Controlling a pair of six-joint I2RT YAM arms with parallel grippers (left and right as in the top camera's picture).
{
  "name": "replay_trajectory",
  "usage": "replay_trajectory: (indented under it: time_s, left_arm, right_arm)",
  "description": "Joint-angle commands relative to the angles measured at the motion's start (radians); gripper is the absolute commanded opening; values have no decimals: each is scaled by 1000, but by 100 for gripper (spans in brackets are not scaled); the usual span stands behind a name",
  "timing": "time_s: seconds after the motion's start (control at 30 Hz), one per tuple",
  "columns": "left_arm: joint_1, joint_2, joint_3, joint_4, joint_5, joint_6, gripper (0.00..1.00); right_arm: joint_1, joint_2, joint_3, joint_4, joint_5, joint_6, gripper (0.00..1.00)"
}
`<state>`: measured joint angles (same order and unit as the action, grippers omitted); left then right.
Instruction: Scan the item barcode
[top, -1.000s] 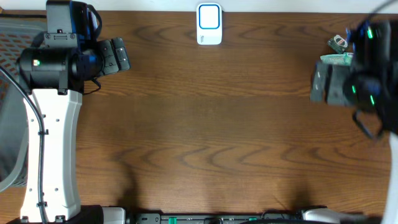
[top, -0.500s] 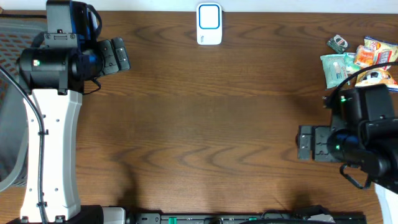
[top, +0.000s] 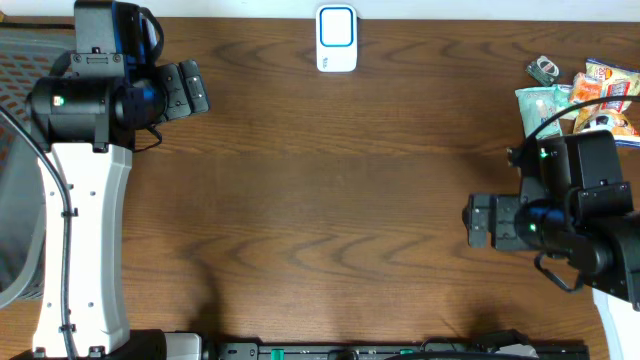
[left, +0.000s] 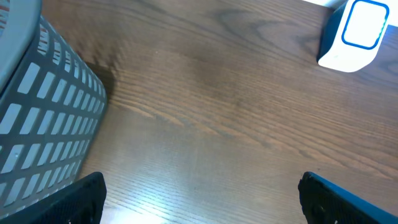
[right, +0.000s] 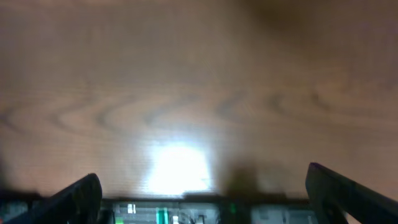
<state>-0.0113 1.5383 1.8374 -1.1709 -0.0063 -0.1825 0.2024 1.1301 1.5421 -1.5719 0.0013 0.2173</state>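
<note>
Crinkly green and orange snack packets (top: 590, 92) lie piled at the table's (top: 320, 200) far right corner, well apart from the white, blue-framed scanner (top: 336, 38). The left end effector (top: 190, 88) and right end effector (top: 480, 222) gape wide, empty.

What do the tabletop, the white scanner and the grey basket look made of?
Tabletop: wood or wood-look laminate, dark brown, slightly glossy; grain lines and a light glare show. Scanner: probably smooth white plastic, blue-outlined face. Basket: likely grey moulded plastic, matte, with a regular grid of slots.
</note>
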Motion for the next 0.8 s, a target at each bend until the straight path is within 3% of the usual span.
replay_trajectory:
  time_s: [0.0, 0.27, 0.77]
  left_arm:
    - [0, 5, -1, -3, -5, 3, 98]
    - [0, 5, -1, -3, -5, 3, 98]
    - [0, 5, -1, -3, -5, 3, 98]
  right_arm:
    - [9, -5, -61, 77, -28, -68, 99]
    - [8, -117, -403, 468, -47, -214, 99]
    - [-45, -653, -1148, 1209, -69, -216, 99]
